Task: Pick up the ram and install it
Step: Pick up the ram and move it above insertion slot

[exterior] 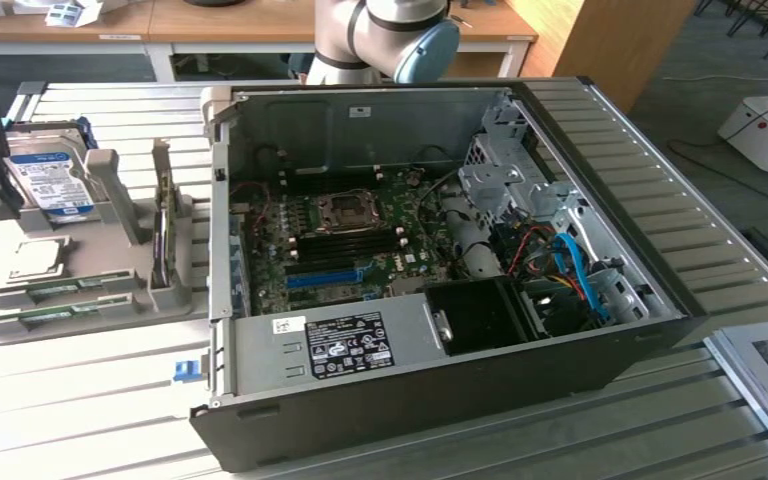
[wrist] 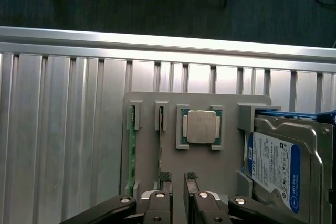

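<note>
- Claw (wrist: 177, 181) hung slightly open and empty above holder (wrist: 220, 166), close by the ram's end.
- Ram (wrist: 160, 150) stood on edge in its slot, beside second stick (wrist: 130, 156); edge-up probably so the claw could straddle it.
- Case (exterior: 357, 110) lay open, well apart, board exposed for fitting.

Pale grey tubular arm (exterior: 357, 40), light blue joint cap (exterior: 427, 48), black pincer (wrist: 177, 178) of linked bars, round silver screws (wrist: 124, 200)

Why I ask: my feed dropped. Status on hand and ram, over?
Hand open, empty, over grey holder. Ram on edge in its slot, not picked. CPU beside it, nothing blocking.
</note>
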### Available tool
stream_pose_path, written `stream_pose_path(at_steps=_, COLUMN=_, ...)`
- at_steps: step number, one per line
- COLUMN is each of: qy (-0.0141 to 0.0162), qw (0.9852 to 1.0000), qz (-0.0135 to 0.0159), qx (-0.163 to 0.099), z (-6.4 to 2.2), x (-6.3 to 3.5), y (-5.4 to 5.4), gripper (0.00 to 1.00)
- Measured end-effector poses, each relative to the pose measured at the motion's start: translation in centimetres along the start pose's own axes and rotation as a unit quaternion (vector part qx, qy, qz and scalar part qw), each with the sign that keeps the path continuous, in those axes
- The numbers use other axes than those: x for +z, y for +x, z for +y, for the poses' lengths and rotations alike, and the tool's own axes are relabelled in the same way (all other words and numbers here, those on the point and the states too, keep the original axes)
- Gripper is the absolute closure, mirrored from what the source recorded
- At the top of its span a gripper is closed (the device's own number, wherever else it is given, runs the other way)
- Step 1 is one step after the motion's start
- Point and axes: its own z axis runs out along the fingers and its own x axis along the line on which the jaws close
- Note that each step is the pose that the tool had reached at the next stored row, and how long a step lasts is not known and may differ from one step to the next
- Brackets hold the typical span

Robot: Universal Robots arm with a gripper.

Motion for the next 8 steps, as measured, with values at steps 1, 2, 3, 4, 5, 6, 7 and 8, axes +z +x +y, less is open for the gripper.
stream_pose_path(at_steps=1, qy=0.0000, qw=1.0000, qz=0.0000, qx=0.000, z=0.00, x=0.19, y=0.0, gripper=0.76)
stream_pose_path(at_steps=2, qy=0.0001, qw=1.0000, qz=0.0000, qx=0.000, z=-0.01, x=0.38, y=0.0, gripper=0.76)
stream_pose_path(at_steps=3, qy=0.0000, qw=1.0000, qz=0.0000, qx=0.000, z=-0.01, x=0.56, y=0.0, gripper=0.76)
stream_pose_path(at_steps=4, qy=0.0001, qw=1.0000, qz=0.0000, qx=0.000, z=-0.01, x=0.74, y=0.0, gripper=0.76)
stream_pose_path(at_steps=5, qy=0.0001, qw=1.0000, qz=0.0000, qx=0.000, z=-0.02, x=0.92, y=0.0, gripper=0.76)
stream_pose_path(at_steps=6, qy=0.0001, qw=1.0000, qz=0.0000, qx=0.000, z=-0.02, x=1.11, y=0.0, gripper=0.76)
stream_pose_path(at_steps=7, qy=0.0001, qw=1.0000, qz=0.0000, qx=0.000, z=-0.02, x=1.28, y=0.0, gripper=0.76)
stream_pose_path(at_steps=8, qy=0.0000, qw=1.0000, qz=0.0000, qx=0.000, z=-0.03, x=1.45, y=0.0, gripper=0.76)
